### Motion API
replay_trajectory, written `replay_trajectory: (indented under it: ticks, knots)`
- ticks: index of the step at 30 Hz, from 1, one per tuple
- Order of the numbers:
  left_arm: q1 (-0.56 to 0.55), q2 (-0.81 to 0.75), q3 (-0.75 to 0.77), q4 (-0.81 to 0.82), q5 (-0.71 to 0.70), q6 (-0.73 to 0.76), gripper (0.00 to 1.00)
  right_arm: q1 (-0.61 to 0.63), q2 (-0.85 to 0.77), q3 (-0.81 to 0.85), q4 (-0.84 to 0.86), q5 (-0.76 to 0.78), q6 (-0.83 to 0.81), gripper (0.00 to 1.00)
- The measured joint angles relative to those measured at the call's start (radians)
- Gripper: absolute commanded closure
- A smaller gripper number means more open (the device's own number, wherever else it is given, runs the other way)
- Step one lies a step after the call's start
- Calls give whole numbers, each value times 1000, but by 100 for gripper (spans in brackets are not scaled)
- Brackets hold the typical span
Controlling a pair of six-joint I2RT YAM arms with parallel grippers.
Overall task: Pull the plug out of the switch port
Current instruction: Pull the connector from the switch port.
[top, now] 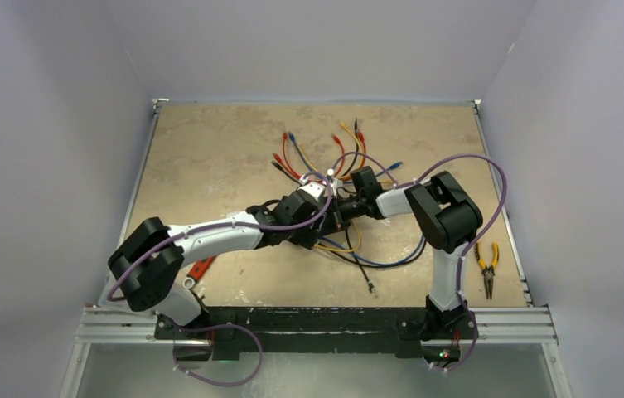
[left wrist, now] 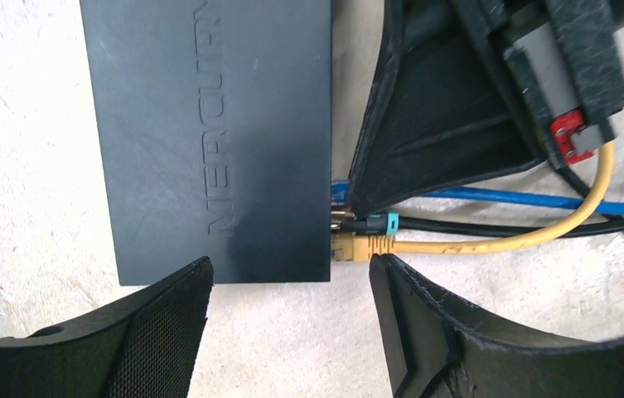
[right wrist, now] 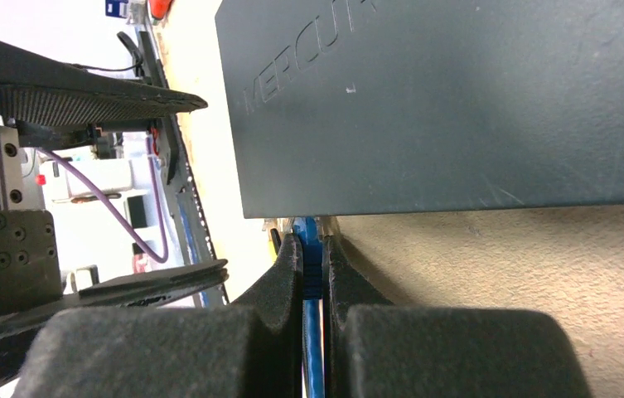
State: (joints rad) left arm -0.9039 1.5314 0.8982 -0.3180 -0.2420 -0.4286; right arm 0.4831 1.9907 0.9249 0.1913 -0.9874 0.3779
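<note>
The switch [left wrist: 209, 141] is a flat black box lettered MERCURY; it also shows in the right wrist view [right wrist: 457, 99]. Three plugs sit in sockets on its edge: a blue plug [left wrist: 339, 192], a black plug with a teal band [left wrist: 370, 224] and a yellow plug [left wrist: 356, 247]. My right gripper [right wrist: 313, 242] is shut on the blue plug [right wrist: 312, 253] right at the socket. My left gripper [left wrist: 290, 265] is open over the switch's near corner, one finger [left wrist: 424, 315] beside the yellow plug. In the top view both grippers meet mid-table, left [top: 318, 207] and right [top: 345, 207], hiding the switch.
Blue, black and yellow cables [top: 374, 257] trail from the switch toward the near side. Several loose red, blue and yellow patch cables [top: 333, 149] fan out behind. Yellow-handled pliers [top: 486, 265] lie at the right edge; a red tool [top: 200, 267] lies near the left arm.
</note>
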Motion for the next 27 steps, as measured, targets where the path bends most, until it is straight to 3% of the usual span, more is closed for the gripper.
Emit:
replay_trajectory:
  ticks: [8,18,23,27]
  knots:
    - [0,77,32,14,-35,6,42,0,0,0,2,0,3,100]
    - [-27,118,71,-9,-121,-46,80,1,1,0,16,9,2,100]
    - [-35,134,87,-31,-150,-84,90,2,1,0,33,23,2,100]
    - [-36,137,89,-31,-157,-99,92,3,0,-1,40,29,2,100]
